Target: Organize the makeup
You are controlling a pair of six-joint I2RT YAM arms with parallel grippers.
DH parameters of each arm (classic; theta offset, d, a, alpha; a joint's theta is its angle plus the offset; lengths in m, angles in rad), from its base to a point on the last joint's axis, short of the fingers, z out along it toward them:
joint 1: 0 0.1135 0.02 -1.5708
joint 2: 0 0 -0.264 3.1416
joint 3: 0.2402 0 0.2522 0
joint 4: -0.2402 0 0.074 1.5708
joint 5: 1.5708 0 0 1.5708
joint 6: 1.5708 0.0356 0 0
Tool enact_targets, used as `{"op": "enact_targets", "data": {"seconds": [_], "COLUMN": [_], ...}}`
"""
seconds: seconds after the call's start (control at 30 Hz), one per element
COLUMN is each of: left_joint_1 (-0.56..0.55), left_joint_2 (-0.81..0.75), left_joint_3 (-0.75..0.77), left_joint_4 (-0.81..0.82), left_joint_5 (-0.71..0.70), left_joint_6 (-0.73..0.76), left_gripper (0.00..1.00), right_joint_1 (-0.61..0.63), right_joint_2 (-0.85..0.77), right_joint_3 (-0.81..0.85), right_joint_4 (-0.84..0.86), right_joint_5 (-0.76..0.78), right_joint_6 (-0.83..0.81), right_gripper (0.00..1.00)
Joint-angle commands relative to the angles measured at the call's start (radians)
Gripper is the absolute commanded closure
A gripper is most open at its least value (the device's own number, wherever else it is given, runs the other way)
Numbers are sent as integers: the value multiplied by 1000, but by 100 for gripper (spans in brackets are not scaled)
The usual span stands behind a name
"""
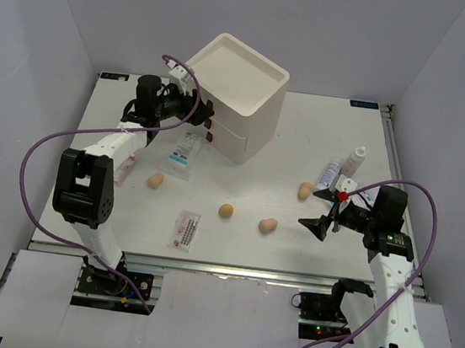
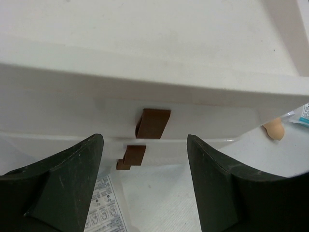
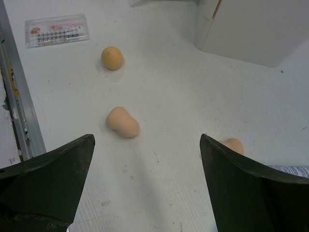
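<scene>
Here, left pincer (image 1: 201,115): spread, facing the front of the cream drawer box (image 1: 233,98); three brown handles (image 2: 153,123) show between its fingers (image 2: 63,183), apart from them.
Right pincer (image 1: 323,211): spread wide, pinching nothing, over the right side of the worktop (image 1: 284,172).
Sponges: all loose on the worktop; left sponge (image 1: 155,181), middle sponge (image 1: 226,211), waisted sponge (image 1: 267,225), right sponge (image 1: 305,191) near the tube.
Sachets: blue-print sachet (image 1: 184,153) flat just before the box; pink-red sachet (image 1: 184,229) near the front edge.
Tube and bottle: white-blue tube (image 1: 330,173) just beside the small white bottle (image 1: 355,159), beyond the right pincer.
</scene>
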Motion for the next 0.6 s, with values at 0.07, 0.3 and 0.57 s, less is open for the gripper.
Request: {"op": "enact_targets", "data": {"seconds": [0.07,0.3,0.57], "left_joint_1": [-25,-29,-30], "left_joint_2": [5,45,19], "left_joint_3": [86,126,98], "left_joint_4": [-22,-68,-92], "left_joint_5": [-21,-4,-10], "left_joint_6": [31,32,66], "left_gripper": [25,47,75], "right_joint_1": [-8,-12,-24], "right_joint_2": [3,12,18], "right_joint_3": [37,36,34], "right_joint_4": [-3,-1,0], "right_joint_5": [-21,-19,-26], "right_joint_6": [-14,-15,-16], "right_gripper": [4,4,4]}}
